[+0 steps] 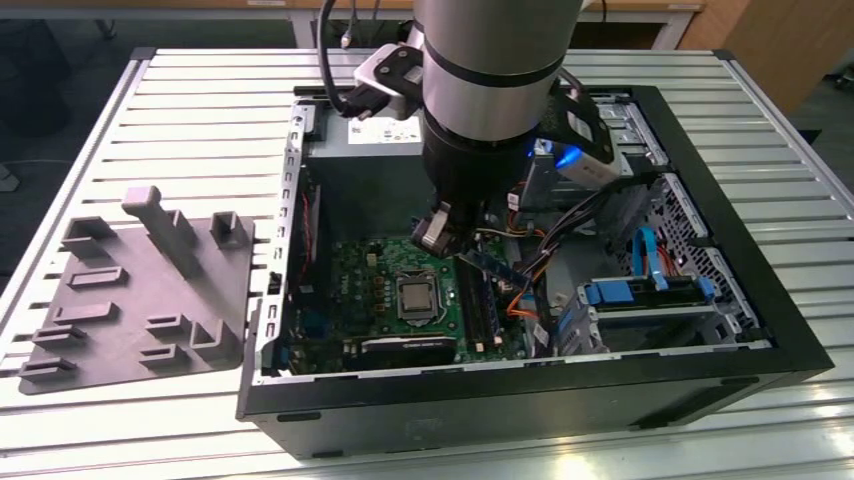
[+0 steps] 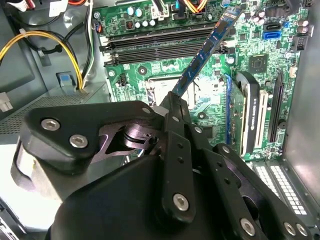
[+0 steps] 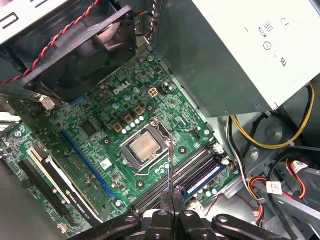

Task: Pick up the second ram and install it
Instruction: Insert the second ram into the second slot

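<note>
Blue second ram (image 2: 205, 52) gripped, cables (image 2: 194, 5) beside

Printed marks stand on the power supply (image 3: 240, 55) and motherboard (image 3: 107, 107).

The open computer case (image 1: 534, 410) stands on the slatted table (image 1: 200, 90). Outside the case, on the exterior view's left, the moulded tray (image 1: 134, 300) lies flat on the table, just beside the case wall. Inside, the motherboard (image 1: 354, 275) lies on the case floor toward the exterior view's left, with the processor (image 1: 416, 298) near its middle. The power supply (image 1: 360, 165) sits against the case's far wall. The drive bay (image 1: 641, 292) takes the case's side at the exterior view's right, with cables (image 1: 534, 262) between it and the motherboard. Over the case hangs the gripper (image 2: 172, 100), clamped on the second ram (image 2: 207, 50), whose free end reaches over the memory slots (image 2: 160, 45).
</note>
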You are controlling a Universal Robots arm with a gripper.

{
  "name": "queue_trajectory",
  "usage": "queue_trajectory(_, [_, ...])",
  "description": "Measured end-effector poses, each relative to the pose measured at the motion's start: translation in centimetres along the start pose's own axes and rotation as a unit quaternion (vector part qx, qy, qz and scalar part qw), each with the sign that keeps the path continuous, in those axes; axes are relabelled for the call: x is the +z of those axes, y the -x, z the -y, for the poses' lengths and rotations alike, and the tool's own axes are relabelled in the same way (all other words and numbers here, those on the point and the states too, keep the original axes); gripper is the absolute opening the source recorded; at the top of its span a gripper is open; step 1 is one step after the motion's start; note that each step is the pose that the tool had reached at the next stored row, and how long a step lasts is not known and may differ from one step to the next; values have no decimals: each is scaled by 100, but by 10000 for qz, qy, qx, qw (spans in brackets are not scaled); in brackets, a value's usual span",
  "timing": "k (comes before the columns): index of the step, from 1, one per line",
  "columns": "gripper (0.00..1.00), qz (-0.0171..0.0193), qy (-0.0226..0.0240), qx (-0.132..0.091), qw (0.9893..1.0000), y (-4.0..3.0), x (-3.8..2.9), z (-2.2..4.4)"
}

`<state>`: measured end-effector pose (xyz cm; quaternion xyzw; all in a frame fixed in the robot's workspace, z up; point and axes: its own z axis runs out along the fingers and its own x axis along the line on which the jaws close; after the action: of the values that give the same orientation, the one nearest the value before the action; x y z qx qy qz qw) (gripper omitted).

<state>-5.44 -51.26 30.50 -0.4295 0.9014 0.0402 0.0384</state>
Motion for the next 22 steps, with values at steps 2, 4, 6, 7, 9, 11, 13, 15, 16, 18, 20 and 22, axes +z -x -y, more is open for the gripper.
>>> queue_trajectory(2, [11,1,-3,27,10000,0,0,0])
queue_trajectory(4, [11,2,-6,54,10000,0,0,0])
queue_trajectory(6, [11,4,-8,77,10000,0,0,0])
queue_trajectory(7, [11,4,-9,88,10000,0,0,0])
queue_trajectory(9, [11,5,-11,110,9999,0,0,0])
queue_trajectory(11, [11,6,-14,133,9999,0,0,0])
queue_trajectory(13, [11,6,-16,156,9999,0,0,0])
queue_trajectory(15, [11,7,-19,179,9998,0,0,0])
queue_trajectory(16, [11,8,-20,189,9998,0,0,0])
queue_trajectory(18, [11,8,-22,212,9998,0,0,0])
queue_trajectory(20, [11,9,-24,234,9997,0,0,0])
queue_trajectory(22, [11,11,-27,258,9997,0,0,0])
